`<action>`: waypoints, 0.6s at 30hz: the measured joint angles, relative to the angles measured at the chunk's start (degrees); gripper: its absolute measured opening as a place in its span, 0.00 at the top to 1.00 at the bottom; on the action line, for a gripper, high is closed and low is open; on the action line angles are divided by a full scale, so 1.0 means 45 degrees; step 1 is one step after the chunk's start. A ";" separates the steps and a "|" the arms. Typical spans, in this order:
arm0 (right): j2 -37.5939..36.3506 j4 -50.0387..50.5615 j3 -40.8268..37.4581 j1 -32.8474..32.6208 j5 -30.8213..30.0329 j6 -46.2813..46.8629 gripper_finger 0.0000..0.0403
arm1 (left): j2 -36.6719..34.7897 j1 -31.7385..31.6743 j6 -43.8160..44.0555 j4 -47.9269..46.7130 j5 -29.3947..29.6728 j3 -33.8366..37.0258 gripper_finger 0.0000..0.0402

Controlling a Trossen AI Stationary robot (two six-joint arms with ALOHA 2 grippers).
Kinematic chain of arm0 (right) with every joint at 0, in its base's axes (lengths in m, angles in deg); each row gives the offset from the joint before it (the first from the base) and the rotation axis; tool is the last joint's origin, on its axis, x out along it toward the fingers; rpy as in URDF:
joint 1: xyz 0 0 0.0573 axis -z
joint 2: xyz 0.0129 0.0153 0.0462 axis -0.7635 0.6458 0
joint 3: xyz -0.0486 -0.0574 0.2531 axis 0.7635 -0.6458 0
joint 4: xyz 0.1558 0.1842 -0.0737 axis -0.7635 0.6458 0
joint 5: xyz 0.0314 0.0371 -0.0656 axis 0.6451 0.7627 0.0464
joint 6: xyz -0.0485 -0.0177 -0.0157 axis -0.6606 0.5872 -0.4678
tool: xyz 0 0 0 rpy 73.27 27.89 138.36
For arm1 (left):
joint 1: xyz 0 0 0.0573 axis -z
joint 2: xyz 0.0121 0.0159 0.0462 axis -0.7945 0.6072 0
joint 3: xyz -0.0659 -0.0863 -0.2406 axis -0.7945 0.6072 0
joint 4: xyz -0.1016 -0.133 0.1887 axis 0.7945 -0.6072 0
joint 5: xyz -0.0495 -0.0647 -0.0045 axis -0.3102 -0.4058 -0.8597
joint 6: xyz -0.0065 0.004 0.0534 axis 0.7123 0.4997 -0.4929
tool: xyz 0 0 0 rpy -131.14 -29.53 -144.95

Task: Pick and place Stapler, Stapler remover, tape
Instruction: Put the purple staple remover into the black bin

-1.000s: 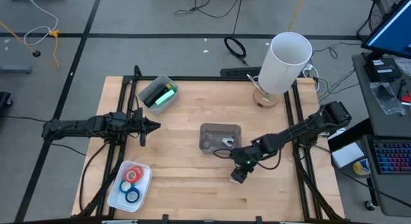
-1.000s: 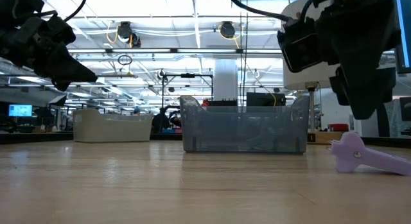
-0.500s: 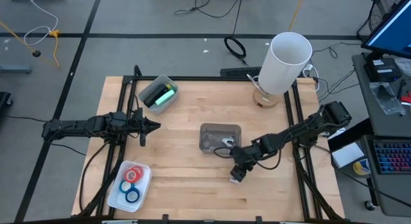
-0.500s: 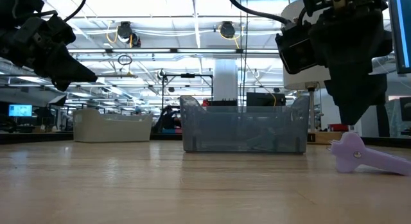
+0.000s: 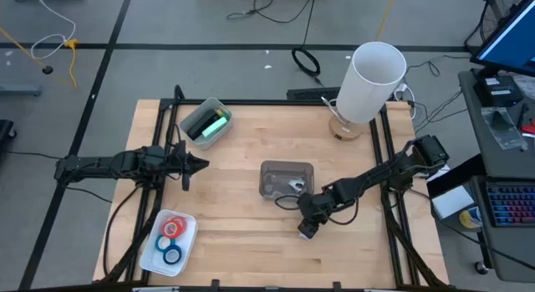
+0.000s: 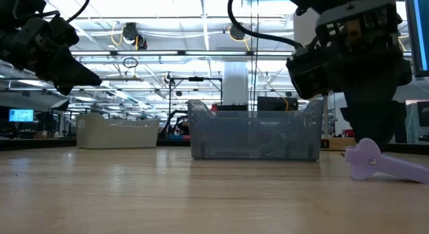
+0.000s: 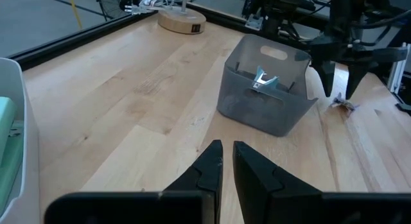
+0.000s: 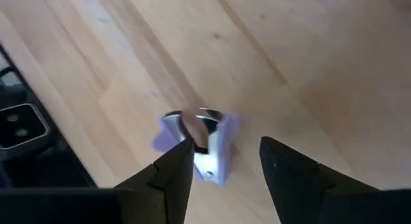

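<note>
High view: wooden table [image 5: 251, 150] on grey floor; left fingers [image 5: 197, 165] closed empty, right fingers [image 5: 308, 228] apart.

Overhead, table-level, two wrist cams

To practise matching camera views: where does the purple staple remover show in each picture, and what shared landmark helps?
High view: staple remover under the right gripper.
Low view: far right.
Left wrist view: right of the grey bin, small.
Right wrist view: centre.
Landmark: the grey bin.
</note>
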 joint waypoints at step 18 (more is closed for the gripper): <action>0.0055 0.0089 0.0019 -0.0175 -0.0578 -0.0243 0.90 | 0.0000 0.0000 0.0050 0.0001 -0.0082 0.0000 0.91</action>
